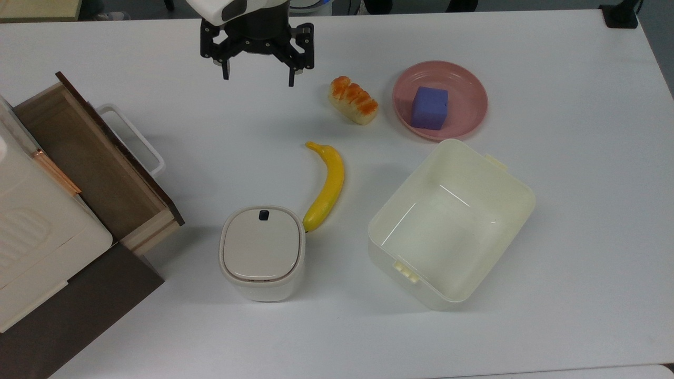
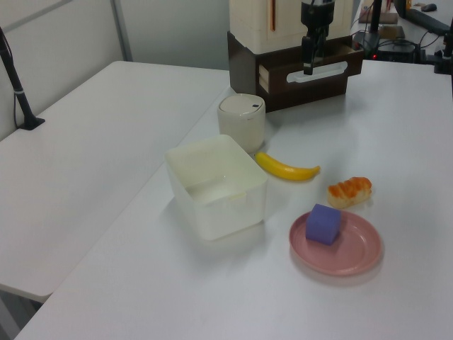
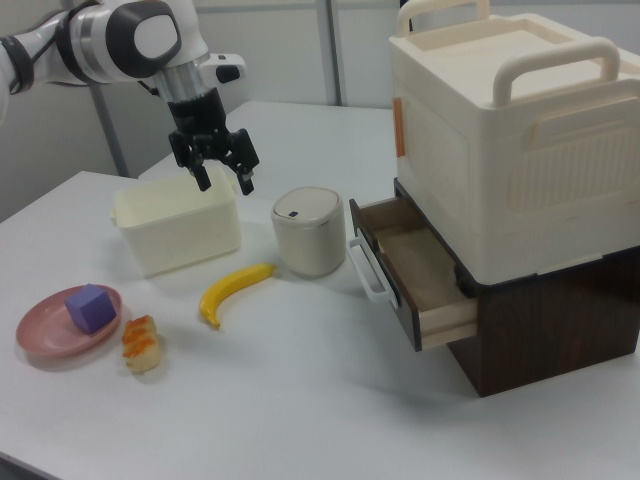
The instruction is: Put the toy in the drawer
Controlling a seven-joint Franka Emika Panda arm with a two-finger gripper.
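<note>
Top view, left to right. Drawer (image 1: pixel 89 163) pulled open at the table (image 1: pixel 579 237) edge, white loop handle (image 1: pixel 134 139) facing out, visible floor bare. Gripper (image 1: pixel 258 80) hovering well apart from it, near the bread loaf (image 1: pixel 353 100), fingers (image 1: pixel 290 79) spread and holding nothing. Toy's place: cannot be told, possibly under the drawer's covered rear. Step judged as retreat or search. Next move: locating the toy before any grasp.

Bright, even overhead light in all three views. White counter (image 1: pixel 526 326) reads slightly bluish in the top view. Soft, faint shadows beside the yellow plastic banana (image 1: pixel 326 184) and cream open plastic bin (image 1: pixel 516 200). Mild glare on bin floor. Left and right views softer, slightly hazy.
</note>
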